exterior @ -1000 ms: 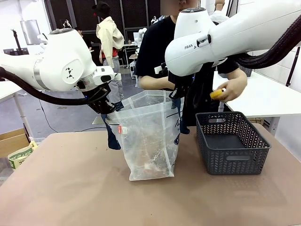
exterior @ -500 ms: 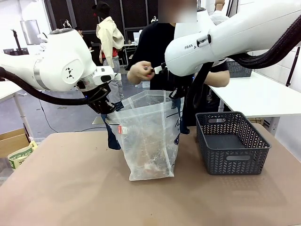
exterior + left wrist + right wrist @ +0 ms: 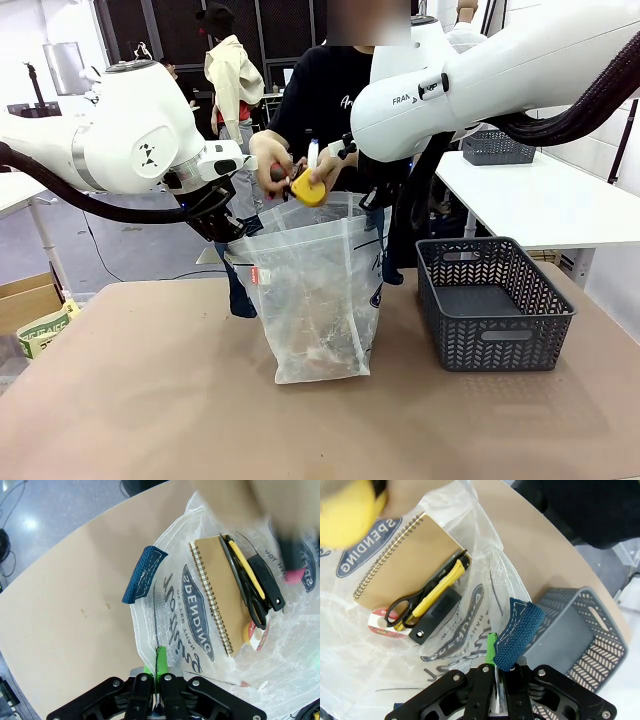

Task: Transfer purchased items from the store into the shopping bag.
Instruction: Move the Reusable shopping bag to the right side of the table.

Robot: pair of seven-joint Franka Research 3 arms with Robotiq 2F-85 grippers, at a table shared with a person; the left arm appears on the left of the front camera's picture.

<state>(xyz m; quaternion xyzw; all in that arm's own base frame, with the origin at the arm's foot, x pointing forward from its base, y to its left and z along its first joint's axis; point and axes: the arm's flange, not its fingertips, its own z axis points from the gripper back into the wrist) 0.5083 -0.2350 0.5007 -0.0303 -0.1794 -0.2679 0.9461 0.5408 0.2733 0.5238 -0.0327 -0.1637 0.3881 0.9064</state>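
On the brown table (image 3: 120, 400), the translucent, crinkled shopping bag (image 3: 315, 290) is held upright at centre, with the dark grey, lattice-walled store (image 3: 495, 305) just to its right. Its rim is pinched in the closed jaws of the left gripper (image 3: 226, 230) and the right gripper (image 3: 372, 200). A yellow object (image 3: 308, 187) is held over its mouth by a person's hand (image 3: 270, 155). A spiral-bound kraft notebook (image 3: 215, 585) lies inside.

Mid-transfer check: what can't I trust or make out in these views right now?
- Yellow item in the person's hand: front view, fingers cover part; right wrist view, blurred and cut by the corner.
- Pink object: left wrist view, motion blur.
- Basket floor: front view, near wall hides part.
- Black block in the shopping bag: wrist views, too small to identify.
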